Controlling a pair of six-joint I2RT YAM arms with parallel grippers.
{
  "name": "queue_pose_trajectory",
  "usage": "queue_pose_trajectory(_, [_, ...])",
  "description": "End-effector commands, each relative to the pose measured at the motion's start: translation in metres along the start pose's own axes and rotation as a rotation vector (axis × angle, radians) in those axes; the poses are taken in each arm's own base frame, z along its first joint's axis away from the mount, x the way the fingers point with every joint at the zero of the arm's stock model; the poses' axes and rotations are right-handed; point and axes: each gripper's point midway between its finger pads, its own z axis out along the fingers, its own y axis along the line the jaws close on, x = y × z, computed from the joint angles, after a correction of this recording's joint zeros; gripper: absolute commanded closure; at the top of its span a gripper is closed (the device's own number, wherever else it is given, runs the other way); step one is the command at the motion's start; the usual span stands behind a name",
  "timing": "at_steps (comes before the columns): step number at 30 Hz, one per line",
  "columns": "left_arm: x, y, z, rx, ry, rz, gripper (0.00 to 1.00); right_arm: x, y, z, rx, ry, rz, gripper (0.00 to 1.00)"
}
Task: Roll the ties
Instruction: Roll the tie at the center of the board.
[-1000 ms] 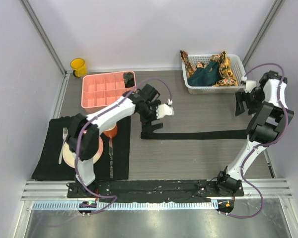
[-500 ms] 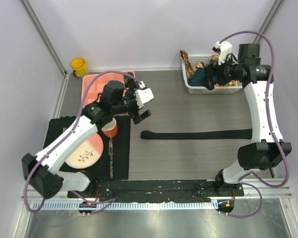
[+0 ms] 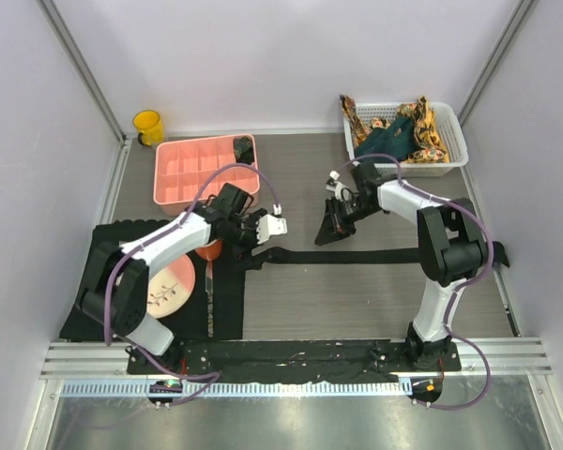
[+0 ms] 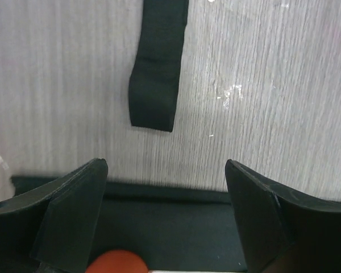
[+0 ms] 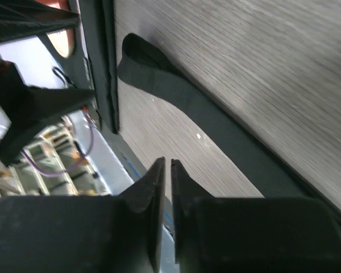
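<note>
Black tie near mat edge, left end effector apart, right end effector together

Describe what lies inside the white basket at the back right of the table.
The white basket holds a dark teal tie amid orange-yellow patterned ties, one draped over its left rim. Anything beneath them, and the basket floor, is covered.

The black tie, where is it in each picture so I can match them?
Top external: the black tie lies flat across the table's middle, running left to right.
Left wrist: black tie, one end coming down from the top edge, left of centre.
Right wrist: black tie, slanting from upper left to lower right.
Shared landmark: the black mat, its edge close to the tie's end in every view.
</note>
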Motion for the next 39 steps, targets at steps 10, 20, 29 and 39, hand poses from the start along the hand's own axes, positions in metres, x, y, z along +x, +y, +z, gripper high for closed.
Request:
queue_pose_trajectory(10, [-0.01, 0.024, 0.039, 0.041, -0.061, 0.072, 0.17, -0.015, 0.013, 0.046, -0.015, -0.093, 0.009, 0.96])
queue_pose_trajectory(20, [-0.008, 0.023, 0.045, 0.079, -0.021, 0.082, 0.3, -0.006, -0.017, 0.067, 0.06, -0.035, 0.02, 0.96])
queue_pose_trajectory(29, [-0.002, 0.009, 0.048, 0.116, 0.035, 0.11, 0.46, 0.005, -0.037, 0.068, 0.132, -0.007, -0.002, 0.96])
queue_pose_trajectory(39, [-0.045, 0.001, 0.04, 0.108, -0.036, 0.089, 0.62, 0.001, -0.035, 0.067, 0.137, -0.004, -0.017, 0.96])
